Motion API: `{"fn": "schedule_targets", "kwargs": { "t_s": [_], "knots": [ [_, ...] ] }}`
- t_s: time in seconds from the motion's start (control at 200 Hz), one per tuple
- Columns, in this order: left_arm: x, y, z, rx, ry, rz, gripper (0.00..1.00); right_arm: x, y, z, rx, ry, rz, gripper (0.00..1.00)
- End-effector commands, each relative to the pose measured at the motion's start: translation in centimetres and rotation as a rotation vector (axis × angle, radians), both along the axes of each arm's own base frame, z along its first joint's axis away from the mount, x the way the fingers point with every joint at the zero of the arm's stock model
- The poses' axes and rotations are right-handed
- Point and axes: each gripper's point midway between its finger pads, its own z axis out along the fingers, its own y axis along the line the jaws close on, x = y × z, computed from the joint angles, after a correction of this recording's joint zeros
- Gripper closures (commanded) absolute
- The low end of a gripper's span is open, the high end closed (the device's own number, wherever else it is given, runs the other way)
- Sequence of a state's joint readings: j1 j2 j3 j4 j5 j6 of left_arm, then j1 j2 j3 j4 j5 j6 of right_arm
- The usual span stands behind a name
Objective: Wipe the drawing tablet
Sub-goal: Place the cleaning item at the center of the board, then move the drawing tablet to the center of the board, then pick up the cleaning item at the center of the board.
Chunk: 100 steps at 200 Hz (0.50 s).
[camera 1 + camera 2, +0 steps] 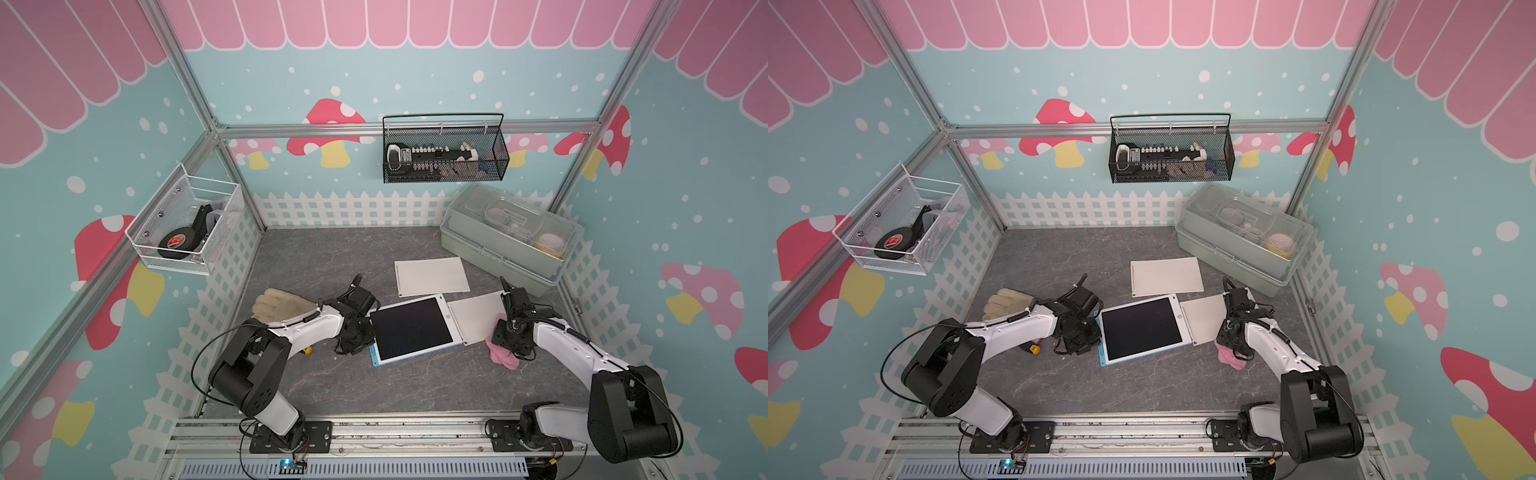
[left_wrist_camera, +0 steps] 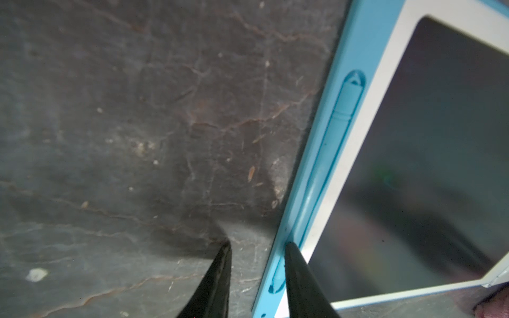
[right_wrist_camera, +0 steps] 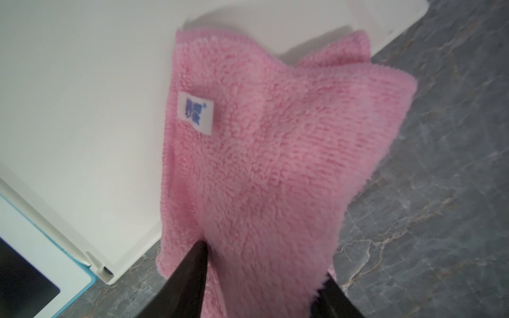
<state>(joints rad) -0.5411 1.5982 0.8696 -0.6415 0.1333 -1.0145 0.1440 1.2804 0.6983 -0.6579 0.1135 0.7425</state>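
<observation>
listing the contents of the cell. item one, drawing tablet point(image 1: 409, 328): blue-edged with a white bezel, lying flat on the grey table point(image 1: 324, 257) between the two arms, shown in both top views. its dark screen reads blank from above, and the left wrist view adds only a faint greenish trace that may be a reflection. item two, left gripper point(image 2: 257, 245): at the tablet's blue side, where the stylus point(image 2: 338, 132) sits in its slot. its fingers point(image 2: 214, 283) are parted, one tip on the table and one on the blue rim, pinching nothing. item three, right gripper point(image 3: 263, 261): low over the pink cloth point(image 3: 275, 137), fingers point(image 3: 190, 275) spread with the cloth bunched between them; whether they touch it cannot be told. the cloth lies just beside the tablet and off it, partly on a white board point(image 1: 473, 318) and partly on the table. item four, untouched: second white board point(image 1: 432, 276), glove point(image 1: 278, 303), lidded box point(image 1: 511, 232). progress, as a judgement: the cloth is not on the screen, so no wiping is under way. the open grippers at the cloth and the tablet's edge suggest the wipe is still to come, though a finished wipe cannot be excluded.
</observation>
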Motion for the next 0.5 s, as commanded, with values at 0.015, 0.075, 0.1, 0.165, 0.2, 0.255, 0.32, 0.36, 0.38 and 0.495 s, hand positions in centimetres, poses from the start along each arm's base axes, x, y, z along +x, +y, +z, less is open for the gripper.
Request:
{"fn": "schedule_targets", "kwargs": {
  "t_s": [0.015, 0.075, 0.1, 0.165, 0.2, 0.255, 0.32, 0.36, 0.38, 0.495],
  "knots": [
    [-0.1, 0.1, -0.5, 0.021, 0.007, 0.000, 0.66, 1.6, -0.2, 2.8, -0.050, -0.070, 0.043, 0.47],
    [0.0, -0.2, 0.0, 0.010, -0.008, -0.004, 0.66, 2.2, 0.3, 3.4, -0.058, -0.086, 0.081, 0.46],
    [0.1, -0.4, 0.3, 0.004, -0.014, -0.004, 0.66, 2.5, 0.5, 3.7, -0.062, -0.094, 0.096, 0.46],
    [0.1, -0.8, 0.6, -0.012, -0.023, -0.011, 0.65, 3.1, 1.2, 4.4, -0.075, -0.113, 0.139, 0.46],
    [0.2, -1.2, 0.8, -0.026, -0.029, -0.021, 0.65, 3.3, 1.5, 4.8, -0.089, -0.121, 0.157, 0.46],
    [0.2, -1.5, 0.7, -0.027, -0.029, -0.033, 0.64, 3.7, 1.9, 5.3, -0.098, -0.135, 0.184, 0.46],
    [0.0, -1.5, 0.5, -0.022, -0.023, -0.032, 0.64, 4.3, 2.7, 5.7, -0.086, -0.155, 0.216, 0.45],
    [-0.2, -1.3, 0.3, -0.014, -0.016, -0.031, 0.64, 4.5, 3.4, 5.8, -0.071, -0.160, 0.240, 0.45],
    [-0.3, -1.2, 0.1, -0.009, -0.010, -0.029, 0.64, 4.6, 3.8, 5.7, -0.063, -0.159, 0.251, 0.46],
    [-1.3, -0.1, -1.1, 0.048, 0.036, -0.027, 0.68, 4.3, 4.5, 4.8, -0.063, -0.122, 0.277, 0.47]
  ]
}}
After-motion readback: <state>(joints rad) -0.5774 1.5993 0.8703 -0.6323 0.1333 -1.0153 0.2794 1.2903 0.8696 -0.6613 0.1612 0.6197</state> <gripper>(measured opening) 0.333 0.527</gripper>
